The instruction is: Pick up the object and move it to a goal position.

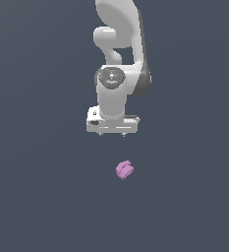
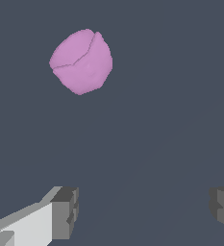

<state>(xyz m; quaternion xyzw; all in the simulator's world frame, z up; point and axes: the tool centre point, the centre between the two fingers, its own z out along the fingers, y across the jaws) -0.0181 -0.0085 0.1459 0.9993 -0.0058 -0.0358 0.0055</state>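
Pink-purple lumpy chunk [image 1: 124,170] sits on the dark floor, apart from and not between the fingers. White gripper [image 2: 142,211] spread wide, holding nothing. Approach step; next likely centre over the chunk, then descend.

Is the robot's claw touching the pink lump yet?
Apart. In the wrist view the gripper is open, and bare floor lies between its fingers and the lump.
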